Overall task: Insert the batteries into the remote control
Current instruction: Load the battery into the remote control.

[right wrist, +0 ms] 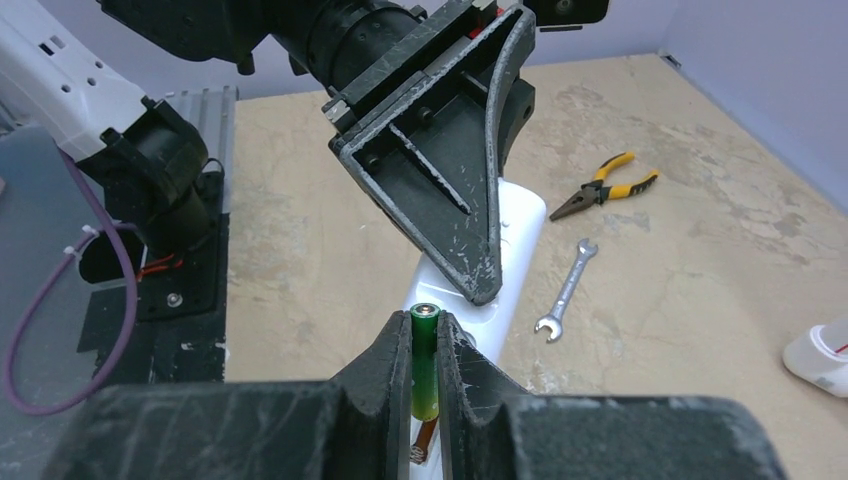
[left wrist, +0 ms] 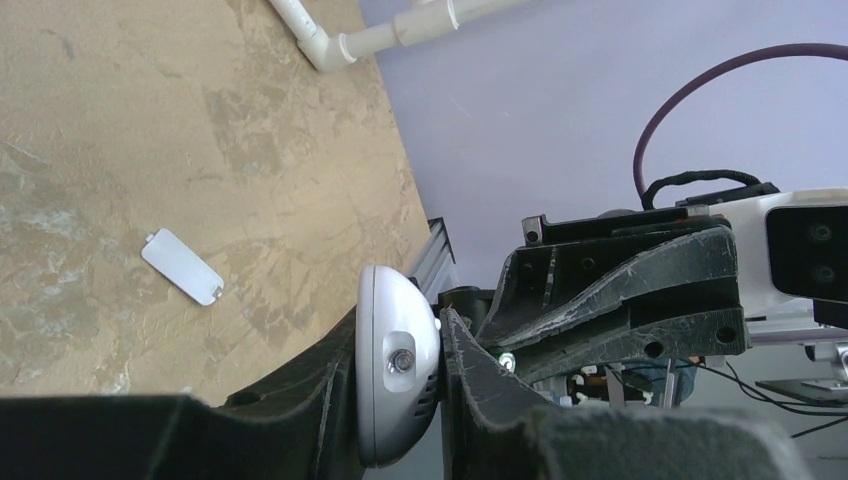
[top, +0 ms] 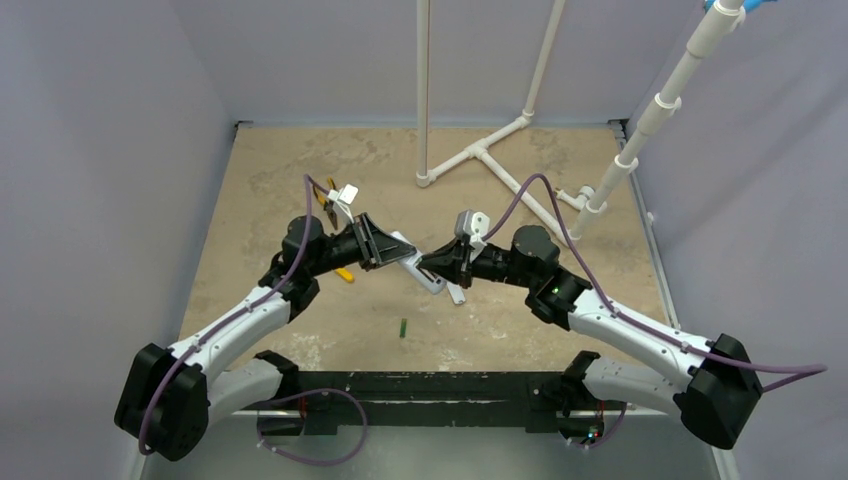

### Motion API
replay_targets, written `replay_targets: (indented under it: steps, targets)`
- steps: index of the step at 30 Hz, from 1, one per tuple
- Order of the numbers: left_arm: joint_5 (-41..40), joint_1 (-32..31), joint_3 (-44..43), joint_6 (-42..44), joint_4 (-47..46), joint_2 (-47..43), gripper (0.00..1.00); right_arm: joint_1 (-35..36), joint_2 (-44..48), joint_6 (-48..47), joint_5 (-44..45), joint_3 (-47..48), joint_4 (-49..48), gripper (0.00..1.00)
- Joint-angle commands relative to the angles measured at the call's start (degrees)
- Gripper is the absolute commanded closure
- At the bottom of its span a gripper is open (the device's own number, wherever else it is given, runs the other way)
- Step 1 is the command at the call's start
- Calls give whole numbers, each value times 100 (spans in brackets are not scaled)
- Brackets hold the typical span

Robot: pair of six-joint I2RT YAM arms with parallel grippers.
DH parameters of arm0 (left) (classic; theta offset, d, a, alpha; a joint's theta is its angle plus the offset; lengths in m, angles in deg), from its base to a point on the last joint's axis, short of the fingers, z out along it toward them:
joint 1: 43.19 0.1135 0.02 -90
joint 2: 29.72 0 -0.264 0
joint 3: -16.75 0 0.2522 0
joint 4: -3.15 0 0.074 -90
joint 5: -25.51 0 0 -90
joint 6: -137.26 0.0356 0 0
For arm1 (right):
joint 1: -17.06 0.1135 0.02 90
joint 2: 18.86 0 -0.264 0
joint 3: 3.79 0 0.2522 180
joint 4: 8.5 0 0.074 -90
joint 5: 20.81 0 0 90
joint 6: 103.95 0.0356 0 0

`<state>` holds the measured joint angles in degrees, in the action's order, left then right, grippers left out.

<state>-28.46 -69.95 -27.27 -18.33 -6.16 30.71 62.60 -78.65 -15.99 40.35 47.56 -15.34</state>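
Batteries: two, dark green. The held battery stands upright in the right wrist view. The loose battery lies on the counter at 6 o'clock from the remote control in the top view, apart from both arms.
Remote control: one, the white remote control, lifted off the counter between the two arms, near the middle of the counter.
Left end effector: the left end effector is clamped on the remote control, with one finger on each side of its rounded end.
Right end effector: the right end effector is closed on the held battery, just at 6 o'clock from the near end of the remote control in its own wrist view.
Cover: one small white cover, flat on the counter, at 9 o'clock from the remote control in the left wrist view.
Tools: one pair of yellow-handled pliers at 2 o'clock from the remote control in the right wrist view, and one silver wrench at 3 o'clock. They lie apart.
Pipes: several joined white pipes at 12 o'clock on the counter, cut off by the top edge.
Hidden or unclear: the remote control's button face shows in no view. The lower end of the held battery sits between the fingers. A white pipe fitting is cut off by the right edge.
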Motion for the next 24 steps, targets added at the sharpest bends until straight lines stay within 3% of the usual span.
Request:
replay_targets:
  steps: [1,24]
  targets:
    - [182,-39,-173,-75,-397,7,100,26,12,-332,195,90,-213,100]
    - [141,-44,-186,-113,-463,45,100,25,-202,160,322,82,-193,100]
